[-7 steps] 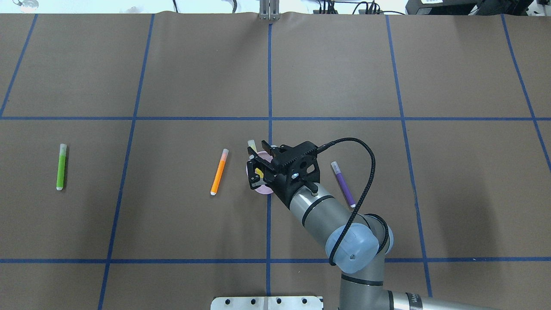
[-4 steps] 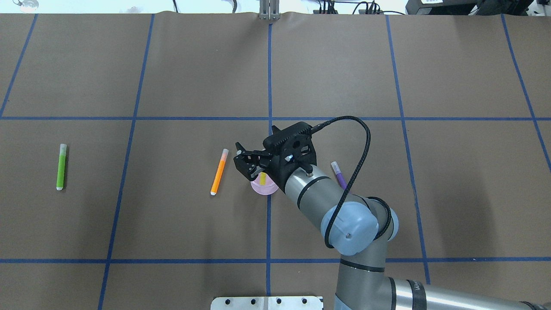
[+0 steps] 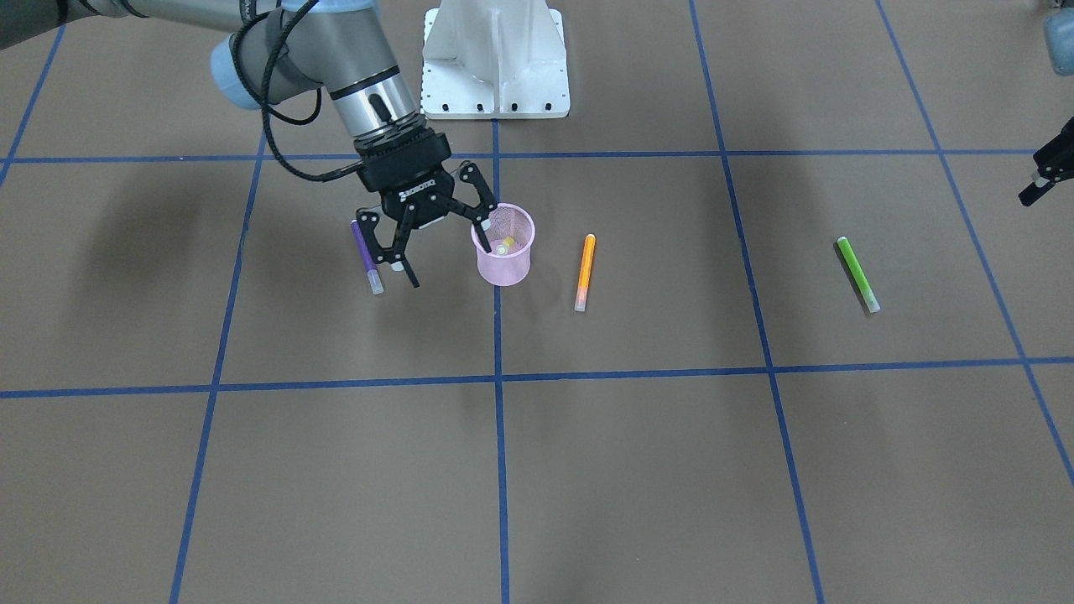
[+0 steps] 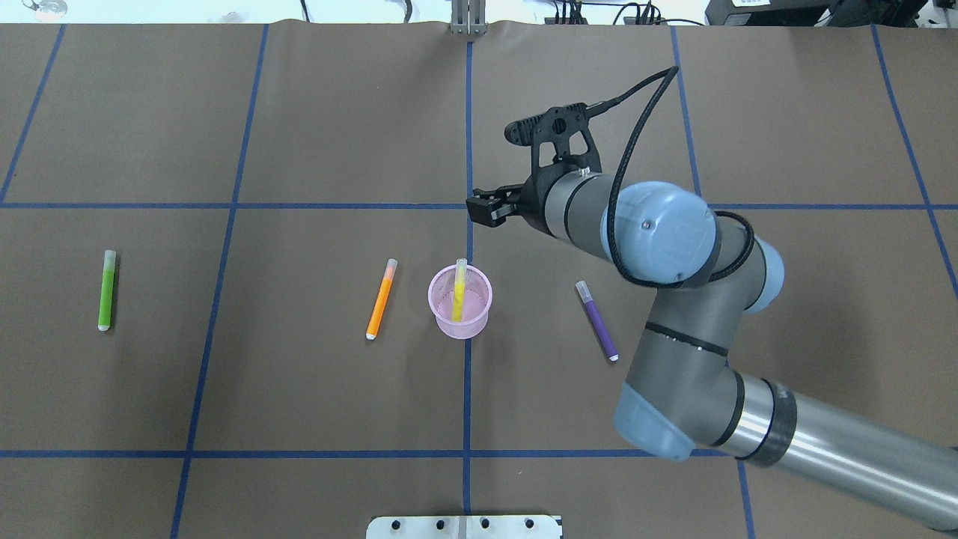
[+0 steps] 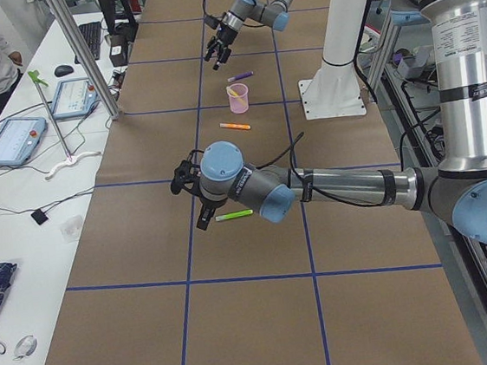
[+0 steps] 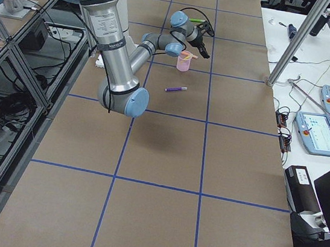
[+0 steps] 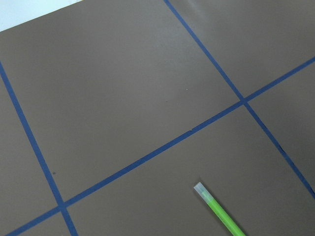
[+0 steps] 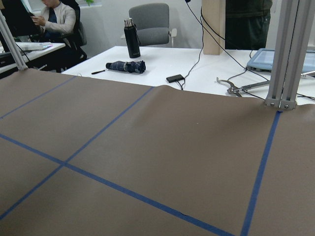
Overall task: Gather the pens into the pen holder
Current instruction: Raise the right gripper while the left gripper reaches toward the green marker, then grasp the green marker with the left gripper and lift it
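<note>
The right gripper hangs spread wide and empty beside the pen holder — the pale yellow pen leans inside. The orange pen lies just left, the purple pen right, the green pen far left. The left gripper is cut off in the top view, but open and empty.

Silver-grey tubular right arm: pale blue rounded joint caps, black seam rings. Black braided cable leaves wrist at 1 o'clock. Black linkage-fingered right gripper: white lettering. White base pedestal: bolt holes at 6 o'clock.
</note>
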You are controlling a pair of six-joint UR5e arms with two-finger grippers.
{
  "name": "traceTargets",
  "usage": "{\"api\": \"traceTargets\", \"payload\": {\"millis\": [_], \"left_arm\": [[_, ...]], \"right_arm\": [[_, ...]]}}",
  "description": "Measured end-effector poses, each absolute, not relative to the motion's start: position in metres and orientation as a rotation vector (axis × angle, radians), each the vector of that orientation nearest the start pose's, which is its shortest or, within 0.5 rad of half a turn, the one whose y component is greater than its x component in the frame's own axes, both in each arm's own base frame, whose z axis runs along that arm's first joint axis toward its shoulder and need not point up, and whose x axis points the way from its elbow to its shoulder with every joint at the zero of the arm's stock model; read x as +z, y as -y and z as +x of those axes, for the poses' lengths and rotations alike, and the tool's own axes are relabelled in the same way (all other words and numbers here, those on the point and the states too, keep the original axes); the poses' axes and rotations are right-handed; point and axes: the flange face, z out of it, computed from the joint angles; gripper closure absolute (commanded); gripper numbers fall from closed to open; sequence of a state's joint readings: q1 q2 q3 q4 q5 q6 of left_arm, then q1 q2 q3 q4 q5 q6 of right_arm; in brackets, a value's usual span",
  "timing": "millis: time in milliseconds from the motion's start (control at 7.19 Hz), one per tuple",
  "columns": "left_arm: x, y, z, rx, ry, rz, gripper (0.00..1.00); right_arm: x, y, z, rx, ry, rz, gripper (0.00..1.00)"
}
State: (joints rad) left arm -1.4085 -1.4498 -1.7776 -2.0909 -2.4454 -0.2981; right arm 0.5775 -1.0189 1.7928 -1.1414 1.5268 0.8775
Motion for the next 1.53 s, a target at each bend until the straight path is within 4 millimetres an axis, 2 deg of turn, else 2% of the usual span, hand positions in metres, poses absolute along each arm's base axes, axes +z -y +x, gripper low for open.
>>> {"api": "traceTargets", "payload": {"millis": [278,417,695,834,1112,1251,1390,1529], "left_arm": [[0.554,0.461,0.072,0.036,-0.896,0.253,0.00],[0.558,0.459,0.104,0.025,-0.867,0.214,0.00],[0.570,0.463,0.161,0.042,-0.811,0.166,0.00],[0.577,0.470,0.188,0.050,-0.783,0.155,0.00],[0.589,0.479,0.221,0.055,-0.751,0.138,0.01],[0.590,0.480,0.231,0.050,-0.747,0.130,0.07],[0.588,0.479,0.242,0.041,-0.746,0.124,0.15],[0.584,0.477,0.256,0.028,-0.744,0.117,0.29]], "right_arm": [[0.223,0.531,-0.363,-0.065,0.916,0.487,0.00],[0.246,0.555,-0.313,-0.075,0.910,0.410,0.00],[0.298,0.579,-0.230,-0.106,0.891,0.337,0.00],[0.328,0.579,-0.199,-0.104,0.885,0.308,0.00],[0.388,0.565,-0.163,-0.098,0.849,0.260,0.00],[0.410,0.559,-0.148,-0.113,0.830,0.256,0.00],[0.423,0.556,-0.136,-0.124,0.817,0.257,0.00],[0.429,0.555,-0.131,-0.127,0.810,0.257,0.00]]}}
